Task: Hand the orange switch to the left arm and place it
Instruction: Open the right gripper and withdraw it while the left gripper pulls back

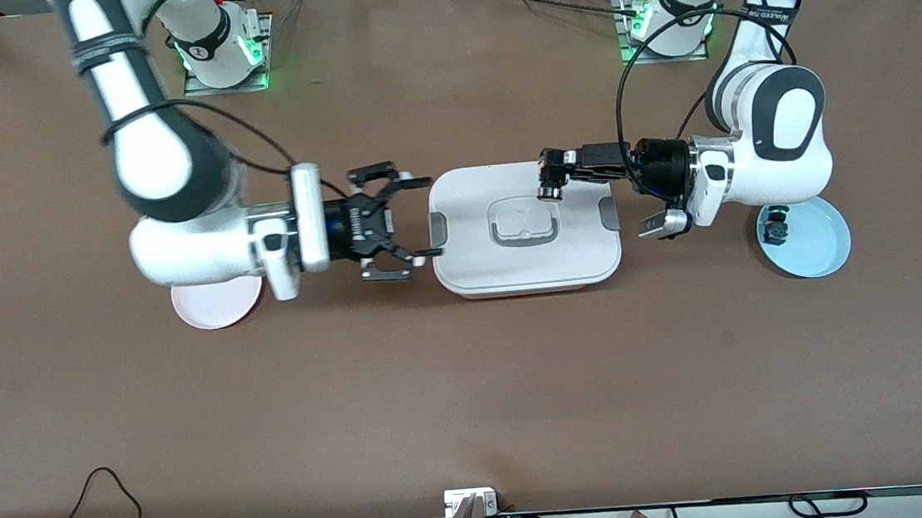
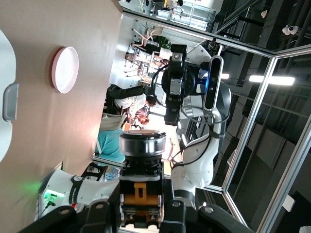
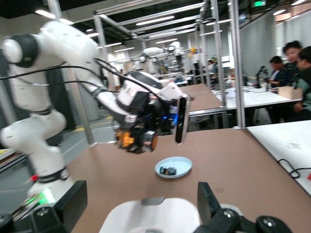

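Box (image 1: 528, 270) lies between grippers. Left gripper (image 1: 551, 178), clamped on orange switch (image 1: 549, 192), hangs over lid; switch axis lies crosswise to line toward right gripper (image 1: 416, 218), fingers apart, over box's edge.

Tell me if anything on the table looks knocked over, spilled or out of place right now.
Nothing stands out. The box sits flat and closed mid-table. The left gripper holds the orange switch over the box's lid; the right gripper hangs open at the box's other end. A second small switch rests on the blue plate; the pink plate lies flat.
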Tool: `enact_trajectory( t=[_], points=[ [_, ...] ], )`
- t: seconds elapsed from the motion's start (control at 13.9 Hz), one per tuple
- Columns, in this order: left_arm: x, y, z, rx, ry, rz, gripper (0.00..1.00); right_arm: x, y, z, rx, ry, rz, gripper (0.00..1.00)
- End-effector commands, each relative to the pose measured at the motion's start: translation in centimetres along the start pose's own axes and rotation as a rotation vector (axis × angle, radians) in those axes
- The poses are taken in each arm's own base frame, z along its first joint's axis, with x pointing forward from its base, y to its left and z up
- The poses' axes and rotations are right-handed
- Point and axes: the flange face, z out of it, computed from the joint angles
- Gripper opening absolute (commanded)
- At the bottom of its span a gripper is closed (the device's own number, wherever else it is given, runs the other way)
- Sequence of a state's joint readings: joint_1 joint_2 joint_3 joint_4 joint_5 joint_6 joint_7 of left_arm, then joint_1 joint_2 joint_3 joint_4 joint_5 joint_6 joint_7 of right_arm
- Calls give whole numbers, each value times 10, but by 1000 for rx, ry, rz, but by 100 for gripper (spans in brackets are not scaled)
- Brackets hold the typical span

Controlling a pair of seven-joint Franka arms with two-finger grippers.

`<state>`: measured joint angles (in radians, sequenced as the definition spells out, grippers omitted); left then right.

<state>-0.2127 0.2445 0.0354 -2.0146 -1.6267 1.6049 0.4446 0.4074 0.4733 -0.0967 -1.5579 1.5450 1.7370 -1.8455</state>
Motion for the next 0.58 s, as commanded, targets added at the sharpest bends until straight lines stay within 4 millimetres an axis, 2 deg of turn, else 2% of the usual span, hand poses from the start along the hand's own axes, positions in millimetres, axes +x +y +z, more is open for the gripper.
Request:
enact_trajectory(
  t=[0.0,0.22,0.5],
  points=[
    [-7,-1,-24,65,-24,42,0,3,-20,-63,104,-49,-18,100],
    [-11,-8,-66,163,-49,57,0,1,-42,-126,188,-63,-30,100],
    [-18,-18,-111,304,-98,103,0,2,-70,-177,217,-136,-14,100]
  ],
)
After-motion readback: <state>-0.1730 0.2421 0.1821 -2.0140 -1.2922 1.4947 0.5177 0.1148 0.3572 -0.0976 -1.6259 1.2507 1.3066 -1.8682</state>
